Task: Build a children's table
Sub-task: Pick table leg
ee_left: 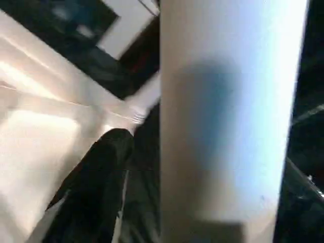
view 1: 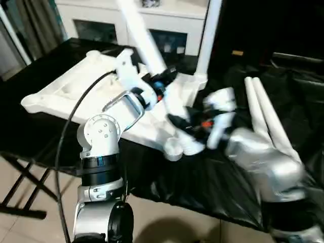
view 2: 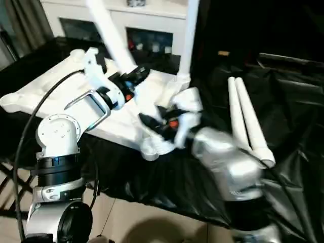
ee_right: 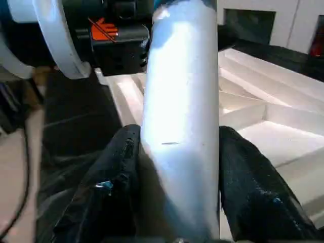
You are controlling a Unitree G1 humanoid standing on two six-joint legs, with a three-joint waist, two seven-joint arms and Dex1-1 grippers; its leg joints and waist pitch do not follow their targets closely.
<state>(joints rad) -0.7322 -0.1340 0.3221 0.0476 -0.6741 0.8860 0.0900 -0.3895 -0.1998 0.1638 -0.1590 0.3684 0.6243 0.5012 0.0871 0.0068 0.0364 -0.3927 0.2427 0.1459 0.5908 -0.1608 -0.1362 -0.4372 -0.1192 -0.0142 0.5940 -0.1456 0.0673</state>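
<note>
The black-draped table fills the middle of the head views, with a white cabinet behind it at the top of the frame. On the cloth, left of centre, lies the white table top, ribbed underside up, its near corner socket just below the middle of the frame. One leg already stands upright in the far corner, right of centre at the top. Two spare legs lie side by side on the cloth at the right.

A fourth leg slants from the top centre of the frame down toward the middle of the top. Only the right arm has hold of it. The left gripper sits round it above the right one, and in the left wrist view the tube stands a little off one black finger, so its jaws look not yet closed on the leg, fairly wide apart. The right gripper is blurred in the head views, but the right wrist view shows its two fingers clamped on either side of the same tube.

The step in hand appears to be seating this leg. Next, its lower end probably has to be steered over an empty corner socket, brought upright and pressed in, with both grips firm so the tube does not slip.
</note>
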